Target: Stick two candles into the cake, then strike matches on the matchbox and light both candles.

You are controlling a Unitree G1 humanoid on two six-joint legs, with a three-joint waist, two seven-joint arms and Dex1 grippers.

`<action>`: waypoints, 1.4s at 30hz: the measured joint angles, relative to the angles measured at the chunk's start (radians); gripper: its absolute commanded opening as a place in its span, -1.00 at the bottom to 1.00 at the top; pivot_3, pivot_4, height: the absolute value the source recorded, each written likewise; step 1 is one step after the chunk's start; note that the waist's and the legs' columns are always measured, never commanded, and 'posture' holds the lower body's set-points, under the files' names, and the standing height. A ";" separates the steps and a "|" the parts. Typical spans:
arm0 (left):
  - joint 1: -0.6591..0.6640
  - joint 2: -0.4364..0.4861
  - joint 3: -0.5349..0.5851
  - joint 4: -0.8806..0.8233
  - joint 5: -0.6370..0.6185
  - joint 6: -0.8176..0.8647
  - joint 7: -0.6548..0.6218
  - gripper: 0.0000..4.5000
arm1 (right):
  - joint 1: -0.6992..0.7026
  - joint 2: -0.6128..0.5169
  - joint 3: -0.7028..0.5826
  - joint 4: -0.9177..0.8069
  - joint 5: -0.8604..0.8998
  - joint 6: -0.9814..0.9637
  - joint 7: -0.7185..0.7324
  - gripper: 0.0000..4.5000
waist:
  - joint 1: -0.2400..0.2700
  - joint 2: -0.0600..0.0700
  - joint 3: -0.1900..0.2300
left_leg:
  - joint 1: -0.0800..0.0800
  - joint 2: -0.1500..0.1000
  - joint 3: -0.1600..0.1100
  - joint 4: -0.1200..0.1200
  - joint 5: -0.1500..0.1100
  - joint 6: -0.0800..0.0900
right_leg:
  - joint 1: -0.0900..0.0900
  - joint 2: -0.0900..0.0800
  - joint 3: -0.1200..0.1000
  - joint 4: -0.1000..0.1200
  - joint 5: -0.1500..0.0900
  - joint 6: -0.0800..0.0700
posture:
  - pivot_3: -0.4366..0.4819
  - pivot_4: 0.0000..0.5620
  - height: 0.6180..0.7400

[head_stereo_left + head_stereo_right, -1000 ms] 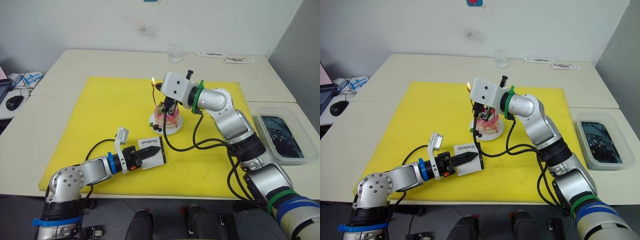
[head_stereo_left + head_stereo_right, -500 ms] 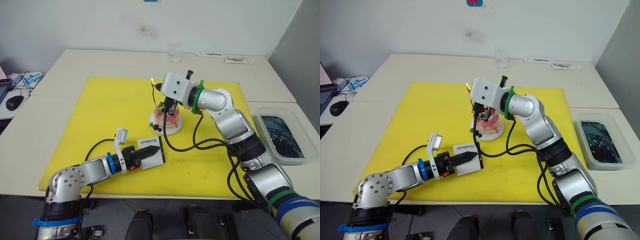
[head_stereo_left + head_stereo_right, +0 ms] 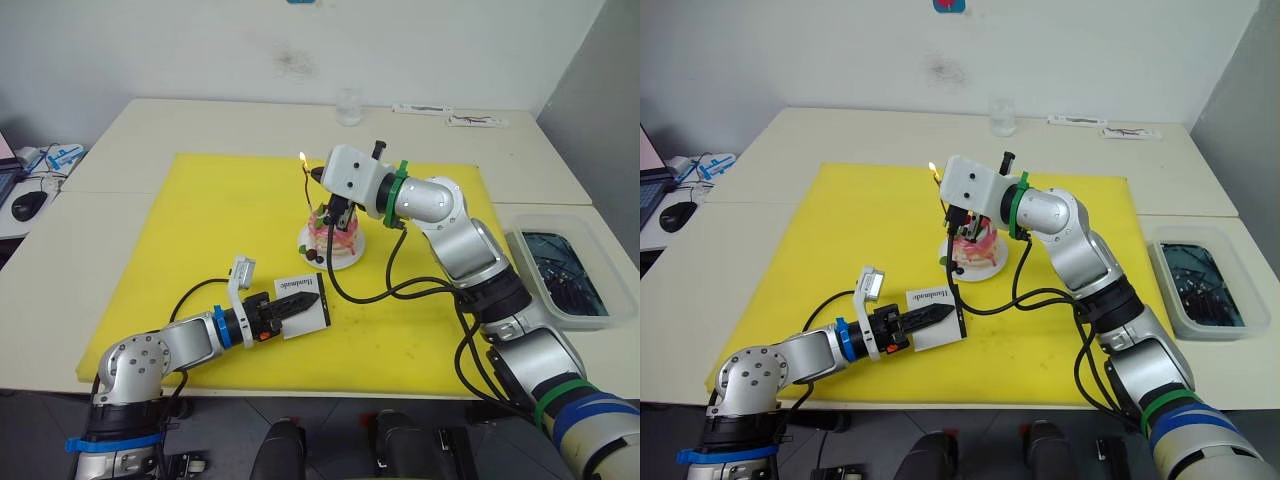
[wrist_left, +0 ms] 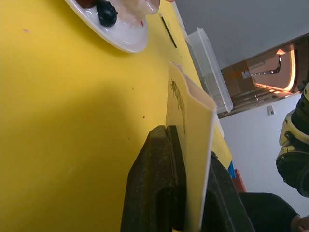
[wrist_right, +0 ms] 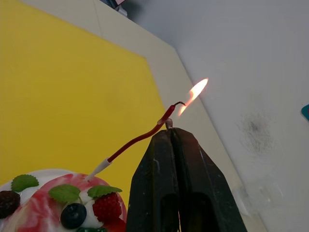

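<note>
Cake [image 3: 333, 235]: pink and white, topped with strawberry, dark berries and green leaves, on a small white plate [image 3: 352, 257] near the middle of the yellow mat [image 3: 200, 230] on the worktop [image 3: 120, 140].

Candle [image 5: 140, 137]: one thin reddish candle stuck in the cake, leaning out to the left, curved tip alight; a second candle cannot be made out.

Right gripper [image 5: 170, 131]: above the cake, jaws closed, apparently on a match whose pale stub shows at the tips, just beside the flame [image 5: 193, 94].

Left gripper [image 3: 298, 306]: near left of the cake, jaws closed on the matchbox [image 3: 312, 298], which it holds roughly flat just over the mat.

Risks, as judged: the flame sits very close to the black jaw tips, so lingering could scorch them or burn the match down to the grip; a sideways brush of the right gripper could bend or topple the thin leaning candle, or snuff it; dripping wax could fall on the mat.

Writing: small dark lettering on the matchbox face, apparently "Handmade"; no other label is legible.

Also present: a clear glass [image 3: 348, 106] at the far edge; a clear tray [image 3: 560, 275] at the right.
</note>
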 measured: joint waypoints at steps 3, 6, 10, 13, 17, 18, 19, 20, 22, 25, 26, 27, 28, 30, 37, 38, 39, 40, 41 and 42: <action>-0.002 -0.001 0.000 0.002 0.002 0.000 0.000 -1.00 | 0.000 0.000 0.000 0.000 0.000 0.000 0.005 -0.99 | 0.000 0.000 0.000 | 0.000 0.000 0.000 0.000 0.000 0.000 | 0.000 0.000 0.000 0.000 0.000 0.000 | -0.05 -0.47 1.00; -0.005 -0.003 0.000 0.003 0.004 0.000 0.000 -1.00 | 0.000 0.000 0.000 0.000 0.000 0.000 0.008 -0.99 | 0.000 0.000 0.000 | 0.000 0.000 0.000 0.000 0.000 0.000 | 0.000 0.000 0.000 0.000 0.000 0.000 | -0.05 -0.47 1.00; -0.006 -0.005 0.000 0.004 0.005 0.000 0.000 -1.00 | 0.000 0.000 0.000 0.000 0.000 0.000 0.010 -0.99 | 0.000 0.000 0.000 | 0.000 0.000 0.000 0.000 0.000 0.000 | 0.000 0.000 0.000 0.000 0.000 0.000 | -0.05 -0.47 1.00; -0.007 -0.006 0.000 0.005 0.006 0.000 0.000 -1.00 | 0.000 -0.002 0.000 -0.004 0.000 0.001 0.013 -0.99 | 0.000 0.000 0.000 | 0.000 0.000 0.000 0.000 0.000 0.000 | 0.000 0.000 0.000 0.000 0.000 0.000 | -0.05 -0.47 1.00; -0.015 -0.008 -0.001 0.015 0.010 0.000 -0.002 -1.00 | 0.011 -0.022 -0.001 -0.041 0.001 0.009 0.024 -0.99 | 0.001 0.000 0.000 | 0.000 0.000 0.000 0.000 0.000 0.000 | 0.000 0.000 0.000 0.000 0.000 0.000 | -0.05 -0.47 1.00; -0.017 -0.011 -0.001 0.016 0.011 0.000 -0.002 -1.00 | 0.026 -0.033 -0.005 -0.068 0.002 0.017 0.032 -0.99 | 0.002 0.000 0.000 | 0.000 0.000 0.000 0.000 0.000 0.000 | 0.000 0.000 0.000 0.000 0.000 0.000 | -0.05 -0.47 1.00; -0.019 -0.013 -0.001 0.017 0.013 0.001 -0.003 -1.00 | 0.046 -0.046 -0.009 -0.103 0.006 0.029 0.040 -0.99 | 0.002 0.000 0.000 | 0.000 0.000 0.000 0.000 0.000 0.000 | 0.000 0.000 0.000 -0.001 0.000 0.000 | -0.05 -0.47 1.00; -0.022 -0.014 -0.001 0.020 0.014 0.001 -0.003 -1.00 | 0.063 -0.057 -0.014 -0.133 0.012 0.042 0.050 -0.99 | 0.003 0.000 0.000 | -0.001 0.000 0.000 0.000 0.000 0.000 | 0.000 0.000 0.000 -0.001 0.000 0.000 | -0.05 -0.47 1.00; -0.027 -0.014 0.000 0.022 0.016 0.001 -0.003 -1.00 | 0.098 -0.083 -0.028 -0.195 0.036 0.073 0.074 -0.99 | 0.002 0.000 0.000 | -0.001 0.000 0.000 0.000 0.000 0.000 | 0.000 0.000 0.000 -0.001 0.000 0.000 | -0.05 -0.47 1.00; -0.033 -0.015 0.000 0.027 0.017 0.002 -0.007 -1.00 | 0.160 -0.114 -0.051 -0.317 0.081 0.124 0.110 -0.99 | 0.002 0.000 0.000 | 0.000 0.000 -0.001 -0.001 0.000 0.000 | 0.000 0.000 -0.001 -0.001 0.000 0.000 | -0.05 -0.47 1.00; -0.034 -0.015 0.000 0.030 0.017 0.003 -0.010 -1.00 | 0.173 -0.121 -0.054 -0.348 0.091 0.140 0.120 -0.99 | 0.002 0.000 0.000 | 0.000 0.000 -0.001 -0.001 0.000 0.000 | 0.000 0.000 0.000 -0.001 0.000 0.000 | -0.05 -0.47 1.00; -0.037 -0.015 -0.002 0.035 0.018 0.003 -0.014 -1.00 | 0.189 -0.131 -0.058 -0.380 0.105 0.158 0.125 -0.99 | 0.002 0.000 0.000 | 0.000 0.000 0.000 -0.001 0.000 0.000 | 0.000 0.000 0.000 -0.001 0.000 0.000 | -0.05 -0.47 1.00; -0.040 -0.015 -0.002 0.041 0.018 0.004 -0.019 -1.00 | 0.215 -0.145 -0.070 -0.420 0.120 0.179 0.131 -0.99 | 0.002 0.000 0.000 | -0.001 0.000 -0.001 -0.001 0.000 0.000 | 0.000 0.000 -0.001 -0.001 0.000 0.000 | -0.05 -0.47 1.00; -0.045 -0.014 -0.002 0.046 0.022 0.006 -0.025 -1.00 | 0.295 -0.181 -0.104 -0.516 0.156 0.233 0.145 -0.99 | 0.006 0.000 0.000 | -0.001 0.000 -0.001 -0.001 0.000 0.000 | 0.001 0.000 -0.001 -0.002 -0.001 -0.001 | -0.05 -0.47 1.00; -0.054 -0.014 -0.007 0.053 0.033 0.021 -0.046 -1.00 | 0.522 -0.290 -0.314 -0.706 0.208 0.392 0.101 -0.99 | 0.005 0.000 0.000 | -0.001 0.000 0.000 0.000 0.000 0.000 | 0.001 0.000 -0.001 -0.002 -0.003 -0.004 | -0.05 -0.47 1.00; -0.054 -0.014 -0.007 0.054 0.033 0.023 -0.046 -1.00 | 0.552 -0.308 -0.370 -0.712 0.209 0.411 0.086 -0.99 | 0.005 0.000 0.000 | -0.001 0.000 0.000 0.000 0.000 0.000 | 0.000 0.000 0.000 -0.003 -0.002 -0.004 | -0.05 -0.47 1.00; -0.055 -0.015 -0.007 0.053 0.033 0.024 -0.047 -1.00 | 0.578 -0.316 -0.419 -0.715 0.213 0.424 0.073 -0.99 | 0.005 0.000 0.000 | -0.001 0.000 0.000 0.000 0.000 0.000 | 0.001 0.000 0.000 -0.003 -0.002 -0.004 | -0.05 -0.47 1.00; -0.055 -0.016 -0.007 0.053 0.033 0.024 -0.047 -1.00 | 0.610 -0.330 -0.485 -0.717 0.220 0.438 0.057 -0.99 | 0.005 0.000 0.000 | -0.001 0.000 0.001 0.000 0.000 0.000 | 0.001 0.000 0.001 -0.003 -0.002 -0.004 | -0.05 -0.47 1.00; -0.055 -0.016 -0.006 0.053 0.033 0.024 -0.047 -1.00 | 0.636 -0.341 -0.536 -0.716 0.225 0.444 0.047 -0.99 | 0.004 0.000 0.000 | -0.001 0.000 0.002 0.000 0.000 0.000 | 0.001 -0.001 0.001 -0.003 -0.002 -0.004 | -0.05 -0.47 1.00; -0.056 -0.018 -0.007 0.053 0.033 0.024 -0.047 -1.00 | 0.670 -0.347 -0.597 -0.716 0.232 0.448 0.033 -0.99 | 0.004 0.000 0.000 | -0.001 0.000 0.002 0.000 0.000 0.000 | 0.001 0.000 0.001 -0.003 -0.002 -0.004 | -0.05 -0.47 1.00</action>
